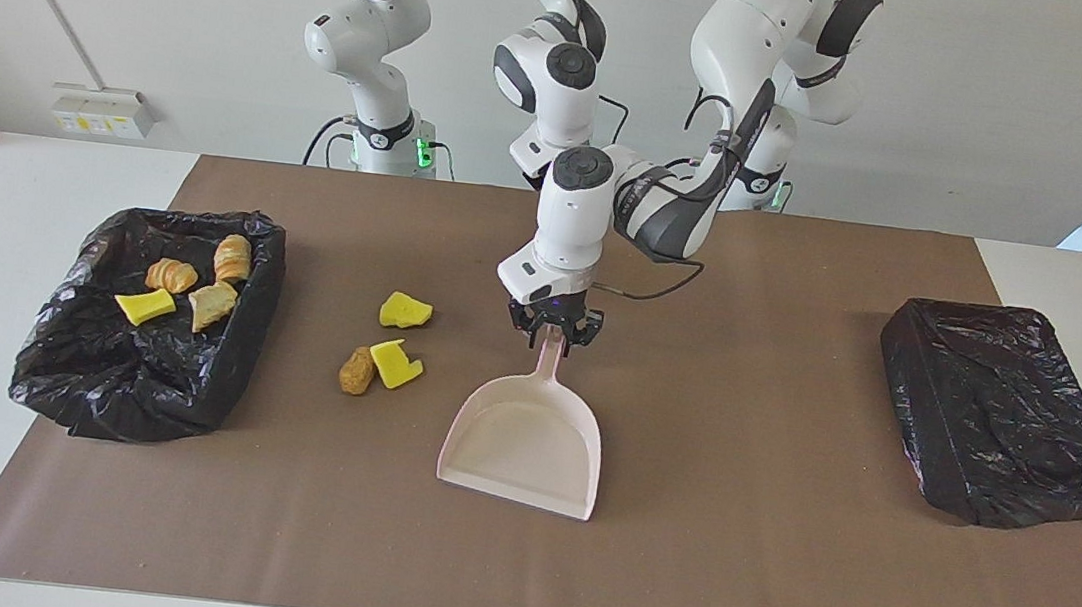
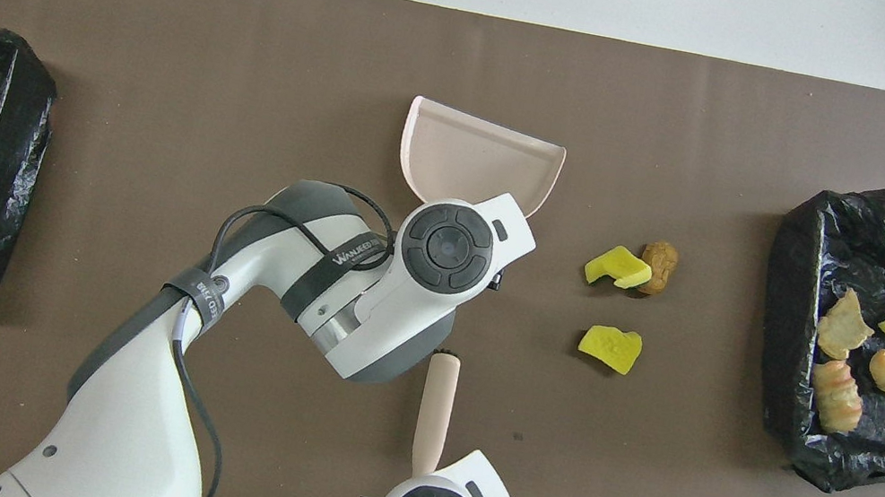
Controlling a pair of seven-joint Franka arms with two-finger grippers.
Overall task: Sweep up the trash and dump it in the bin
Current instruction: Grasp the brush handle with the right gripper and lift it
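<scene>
The pale pink dustpan [image 1: 526, 443] lies flat mid-mat, its handle pointing toward the robots. My left gripper [image 1: 553, 333] is down on that handle with its fingers closing on it. Three pieces of trash lie beside the dustpan, toward the right arm's end: two yellow chunks [image 1: 405, 310] [image 1: 394, 363] and a brown lump [image 1: 357, 370]. The black-lined bin [image 1: 90, 387] at that end holds several more pieces. My right gripper [image 2: 423, 475] is shut on the pink brush [image 2: 436, 402], whose head juts forward in the overhead view. In the facing view the left arm hides it.
A second bin wrapped in a black bag [image 1: 1002, 412] stands at the left arm's end of the brown mat. The left arm's forearm and cable [image 2: 244, 286] hang over the mat between that bin and the dustpan.
</scene>
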